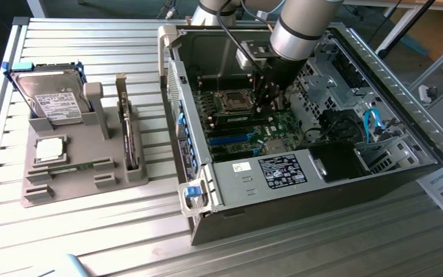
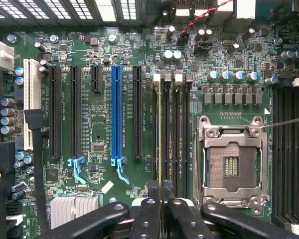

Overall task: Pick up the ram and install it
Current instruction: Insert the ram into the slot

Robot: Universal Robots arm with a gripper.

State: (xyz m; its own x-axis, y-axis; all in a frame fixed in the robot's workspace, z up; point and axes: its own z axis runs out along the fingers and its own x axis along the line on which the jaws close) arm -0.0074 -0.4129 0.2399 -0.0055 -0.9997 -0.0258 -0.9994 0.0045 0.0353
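My gripper (image 2: 160,191) reaches down into the open computer case (image 1: 375,173), over the motherboard (image 2: 94,129). Its two fingertips (image 2: 152,191) stand close together, shut on the ram (image 2: 159,129). The ram shows edge-on as a thin yellow-green line running along the first of the black memory slots (image 2: 177,129), next to a black expansion slot. I cannot tell whether it is seated in the slot or just above it. In the exterior view the gripper (image 1: 266,104) hangs dark beside the CPU socket (image 1: 233,102).
The CPU socket (image 2: 231,164) lies empty beside the memory slots. On the exterior view's left a grey tray (image 1: 67,184) holds a hard drive (image 1: 52,98), a silver CPU chip (image 1: 50,149) and a thin board on edge (image 1: 131,138). Case walls and cables (image 1: 371,124) surround the arm.
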